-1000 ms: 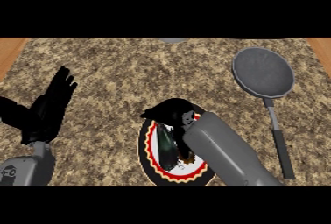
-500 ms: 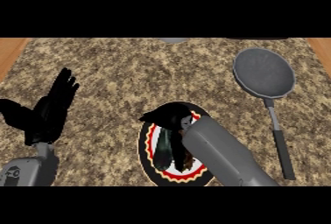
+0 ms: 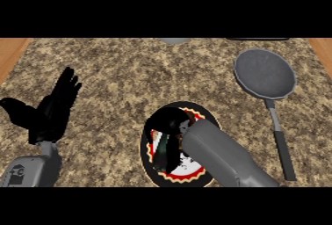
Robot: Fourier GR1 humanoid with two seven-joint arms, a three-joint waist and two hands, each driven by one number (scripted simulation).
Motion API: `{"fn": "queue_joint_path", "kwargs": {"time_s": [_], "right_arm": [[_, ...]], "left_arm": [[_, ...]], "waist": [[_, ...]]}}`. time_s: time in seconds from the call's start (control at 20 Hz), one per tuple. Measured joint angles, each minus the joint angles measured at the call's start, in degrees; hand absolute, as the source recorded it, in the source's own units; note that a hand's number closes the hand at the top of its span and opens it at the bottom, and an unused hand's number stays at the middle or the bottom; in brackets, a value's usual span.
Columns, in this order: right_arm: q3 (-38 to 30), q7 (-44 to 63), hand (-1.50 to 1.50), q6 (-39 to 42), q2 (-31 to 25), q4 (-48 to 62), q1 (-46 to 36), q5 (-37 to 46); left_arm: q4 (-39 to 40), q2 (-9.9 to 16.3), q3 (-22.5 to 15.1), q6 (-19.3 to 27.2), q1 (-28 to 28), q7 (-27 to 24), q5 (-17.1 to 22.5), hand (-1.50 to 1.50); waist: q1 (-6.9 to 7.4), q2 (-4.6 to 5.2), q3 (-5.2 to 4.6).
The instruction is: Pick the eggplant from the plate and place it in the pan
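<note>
My right hand (image 3: pixel 170 125) curled over the round black red-rimmed plate (image 3: pixel 150 163), eggplant partly hidden; the grey metal pan (image 3: pixel 265 73) sat apart on speckled granite counter (image 3: pixel 142 74); my left hand (image 3: pixel 53 110) rested spread.

forearms: smooth grey | left hand (image 3: pixel 48 115): black | right hand (image 3: pixel 170 122): black

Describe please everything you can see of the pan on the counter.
The pan is a grey, round frying pan that looks like metal, lying flat at the far right of the speckled counter. Its long thin handle runs toward the robot and ends in a darker grip. The pan holds nothing. No hand touches it: the right hand is over the plate to the pan's left, apart from it.
</note>
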Motion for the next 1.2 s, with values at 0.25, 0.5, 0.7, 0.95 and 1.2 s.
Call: {"fn": "queue_joint_path", "kwargs": {"time_s": [0.25, 0.5, 0.7, 0.95, 1.2], "right_arm": [[2.3, 0.3, 1.50, -3.2, -0.3, -0.8, -0.1, -2.9], [1.8, 2.7, 1.50, -6.8, 0.2, 0.9, -0.5, -5.4], [-4.4, 15.4, 1.50, -12.8, -0.4, 4.6, -2.3, -4.5], [-8.4, 31.5, 1.50, -23.1, -0.9, 5.8, -6.0, 0.4], [-6.7, 42.0, 1.50, -29.6, -3.3, 1.4, -10.8, 9.2]], "left_arm": [[-1.1, 0.3, 0.2, -0.9, 0.4, 1.1, 0.2, 0.00], [-0.8, 0.0, 0.6, -1.3, 1.4, 0.1, 0.2, 0.00], [-1.0, 0.2, 1.2, -0.7, 1.4, 0.4, 0.2, 0.00], [-1.3, 0.6, 1.7, -0.9, 1.8, 0.7, 0.4, 0.00], [-1.0, 0.4, 1.7, -0.7, 1.9, 0.7, 0.2, 0.00]], "waist": [[0.04, -0.07, -0.01], [0.16, -0.09, 0.08], [-0.79, -0.16, 0.03], [-1.21, -0.15, -0.06], [-1.73, -0.34, -0.08]]}}
